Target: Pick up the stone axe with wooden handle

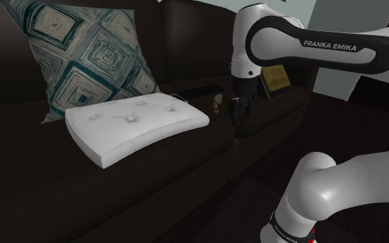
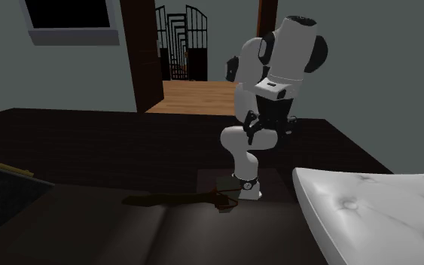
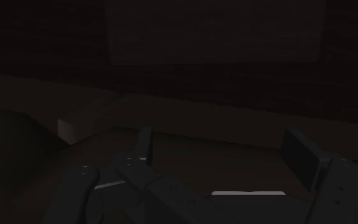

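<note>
A dark sofa (image 1: 151, 186) spans the scene, with the white Franka arm (image 1: 324, 45) reaching over it. A white tufted cushion (image 1: 134, 124) lies on the seat in front of a teal patterned pillow (image 1: 89, 52). In the second exterior view, the axe (image 2: 195, 199) lies flat on the seat, its brown handle pointing to that view's left. The black gripper (image 1: 241, 114) hangs above it, apart, fingers spread and empty. This looks like the approach step. Next it should descend and close across the handle.
</note>
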{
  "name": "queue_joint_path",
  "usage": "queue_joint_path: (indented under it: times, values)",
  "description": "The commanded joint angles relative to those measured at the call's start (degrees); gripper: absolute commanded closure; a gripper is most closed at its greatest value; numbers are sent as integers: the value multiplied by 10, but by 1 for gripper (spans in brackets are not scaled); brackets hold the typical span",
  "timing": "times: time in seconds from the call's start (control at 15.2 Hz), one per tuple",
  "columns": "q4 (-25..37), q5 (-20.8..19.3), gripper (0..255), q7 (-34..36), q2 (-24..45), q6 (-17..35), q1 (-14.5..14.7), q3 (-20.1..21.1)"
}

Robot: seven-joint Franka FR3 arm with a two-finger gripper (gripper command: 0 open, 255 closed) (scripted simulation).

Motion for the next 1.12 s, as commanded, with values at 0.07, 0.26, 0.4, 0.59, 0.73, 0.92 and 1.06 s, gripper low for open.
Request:
queue_joint_path:
  times: [0.07,0.26,0.4,0.59,0.73,0.92,1.06]
  values:
    - [-6,-14,0,-42,-9,4,6,-21]
    - [-14,-57,0,-165,-25,17,26,-87]
    - [-11,-84,0,-248,-27,29,40,-132]
    - [4,-119,0,-370,-16,49,64,-201]
    - [21,-138,0,-451,0,63,85,-248]
    - [58,-156,0,-572,34,84,123,-318]
    - [89,-160,0,-653,64,97,154,-365]
